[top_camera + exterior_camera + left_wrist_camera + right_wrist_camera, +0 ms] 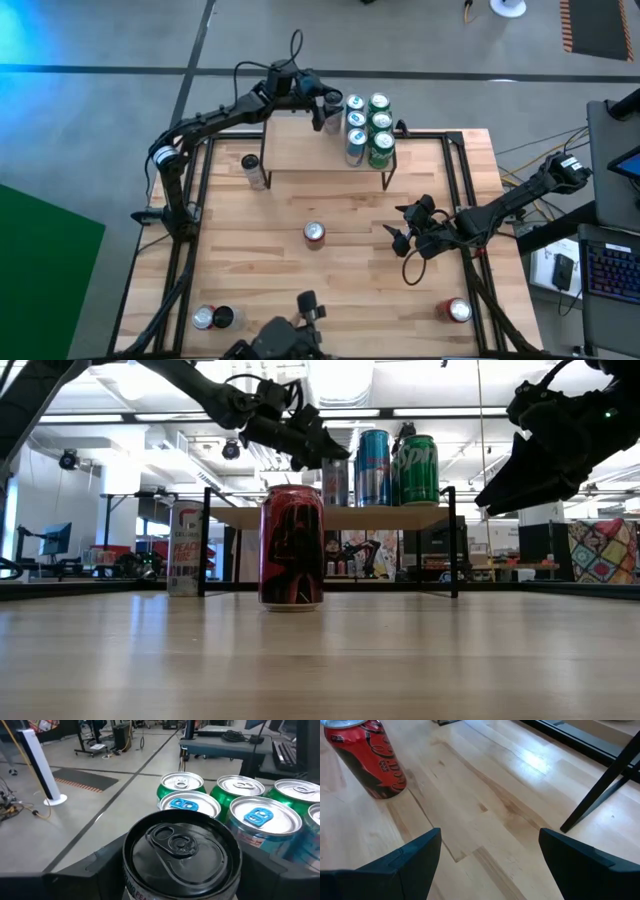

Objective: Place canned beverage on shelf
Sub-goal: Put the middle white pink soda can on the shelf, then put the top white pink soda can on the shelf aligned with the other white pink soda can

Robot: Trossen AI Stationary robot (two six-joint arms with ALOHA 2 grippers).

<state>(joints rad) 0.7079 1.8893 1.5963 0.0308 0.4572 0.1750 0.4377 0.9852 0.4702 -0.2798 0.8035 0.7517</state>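
Holding a black-topped drink can (182, 855) between its fingers, your left tool (326, 108) sits at the shelf's far edge.
The can stands on the low light-wood shelf (300, 150), just beside the cluster of green and blue cans (368, 128). Your right tool (408, 228) hangs wide open and empty above the desk (350, 290), near a red cola can (315, 234).

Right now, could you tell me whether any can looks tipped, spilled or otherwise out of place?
Nothing stands out. The cans on the shelf stand upright in a tidy cluster, the black can sits between the left hand's fingers, and the red can mid-table is upright.
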